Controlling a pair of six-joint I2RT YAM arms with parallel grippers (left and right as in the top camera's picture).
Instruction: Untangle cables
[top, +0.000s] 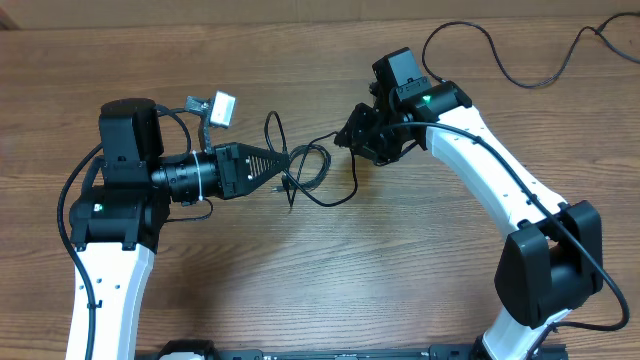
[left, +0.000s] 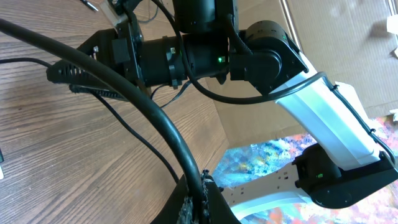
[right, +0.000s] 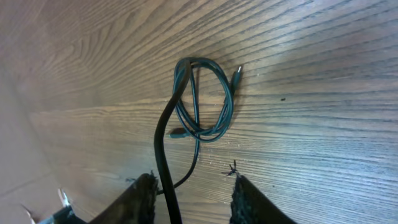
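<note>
Wood-grain table (top: 300, 280), overhead + wrist views. L gripper (top: 284, 163) clenched tight on one cord of the cables (top: 312, 178), which are partly held up betw. the two arms. R gripper (right: 193, 202): fingers (right: 144, 196) part-open, a black cord running betw. them, not pinched; small coil (right: 202, 102) flat on table beyond.

Cables (top: 312, 172) lie, perhaps partly lifted, between left gripper (top: 283, 163) and right gripper (top: 348, 138).

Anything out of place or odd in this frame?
Nothing damaged or spilled. The only disorder is the cables, partly coiled on the table and partly held up in the air between the shut left tool, which pinches one strand, and the right tool.
</note>
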